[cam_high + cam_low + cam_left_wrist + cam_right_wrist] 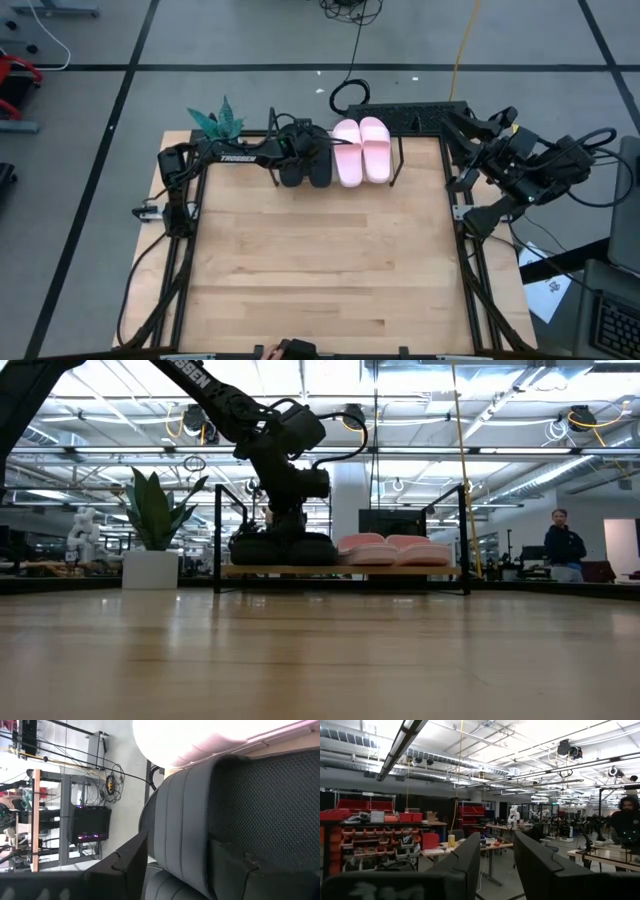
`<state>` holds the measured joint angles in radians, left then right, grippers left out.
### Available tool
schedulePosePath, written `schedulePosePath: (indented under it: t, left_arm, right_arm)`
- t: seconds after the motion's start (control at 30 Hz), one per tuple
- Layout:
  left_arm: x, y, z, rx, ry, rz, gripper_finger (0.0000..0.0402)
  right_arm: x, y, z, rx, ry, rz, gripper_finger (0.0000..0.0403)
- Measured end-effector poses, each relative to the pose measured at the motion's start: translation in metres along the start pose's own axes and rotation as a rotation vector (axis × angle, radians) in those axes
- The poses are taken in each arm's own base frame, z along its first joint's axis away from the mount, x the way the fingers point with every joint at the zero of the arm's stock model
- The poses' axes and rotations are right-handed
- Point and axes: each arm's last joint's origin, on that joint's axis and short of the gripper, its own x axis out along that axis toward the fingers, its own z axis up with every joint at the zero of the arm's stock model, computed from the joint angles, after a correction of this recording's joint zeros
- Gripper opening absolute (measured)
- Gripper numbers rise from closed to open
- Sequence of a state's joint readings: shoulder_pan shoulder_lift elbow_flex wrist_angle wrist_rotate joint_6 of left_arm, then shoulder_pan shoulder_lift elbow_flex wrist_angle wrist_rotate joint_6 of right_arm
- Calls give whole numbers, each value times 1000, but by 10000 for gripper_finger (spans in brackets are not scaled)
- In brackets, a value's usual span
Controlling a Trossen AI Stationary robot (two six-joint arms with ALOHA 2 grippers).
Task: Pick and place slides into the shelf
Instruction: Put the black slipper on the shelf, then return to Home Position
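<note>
Four slides sit side by side on the shelf point(340, 571) at the table's far edge: the black pair point(305, 165) on the left, the pink pair point(361, 152) on the right. In the low view both pairs rest with their soles on the wooden board. My left arm reaches along the far edge, and my left gripper point(300, 148) point(180, 855) is down on the black slide next to the pink pair, with its strap between the fingers. The other black slide's strap point(170, 887) shows beside it. My right gripper point(497, 860) is open and waits off the table's right edge, touching nothing. My left gripper comes from above, pointing down, at the strap point(182, 820) of the black slide beside the pink pair. One finger point(132, 857) stands at the strap's toe-side edge, the other point(232, 867) at its footbed-side edge, the strap between them. The slide rests flat on the shelf board.
A potted plant point(215, 122) point(155, 530) stands at the far left corner beside the shelf. The shelf's black wire posts point(400, 160) rise around the slides. Bare tabletop point(320, 260) spreads toward the near edge. A person point(565, 545) stands in the room beyond.
</note>
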<state>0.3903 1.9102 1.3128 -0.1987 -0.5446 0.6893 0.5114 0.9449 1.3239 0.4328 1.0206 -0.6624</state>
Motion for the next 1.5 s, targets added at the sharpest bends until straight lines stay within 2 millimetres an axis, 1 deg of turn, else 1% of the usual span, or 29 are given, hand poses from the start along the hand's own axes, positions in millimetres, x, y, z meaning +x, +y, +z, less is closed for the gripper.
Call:
schedulePosePath:
  t: [0.3, 0.43, 0.6, 0.83, 0.97, 1.07, 1.2, 1.3, 1.37, 1.5]
  left_arm:
    - [-1, -1, 1, -1, 1, 5, 250]
    - [-3, -4, 3, 10, 10, 23, 268]
    - [-7, -7, 7, 24, 0, 31, 275]
    - [-13, -14, 14, 47, -7, 50, 276]
    - [-19, -20, 19, 65, -8, 67, 274]
    - [-28, -22, 24, 71, -18, 89, 274]
    - [-48, -19, 30, 40, -64, 105, 274]
    - [-73, -17, 34, -4, -99, 93, 274]
    - [-95, -18, 37, -38, -136, 79, 274]
    - [-147, -23, 36, -117, -194, 17, 274]
  right_arm:
    - [1, 2, -1, -5, 2, 2, 110]
    - [1, 2, -1, -5, 3, 2, 110]
    - [1, 2, -1, -5, 2, 2, 110]
    - [1, 2, -1, -5, 3, 2, 110]
    - [1, 2, -1, -5, 3, 1, 110]
    - [1, 2, -1, -5, 3, 1, 110]
    - [1, 2, -1, -4, 4, 0, 110]
    - [1, 2, -1, -3, 4, 1, 110]
    - [1, 2, -1, 9, 4, -1, 110]
    - [1, 2, -1, 24, 3, -1, 110]
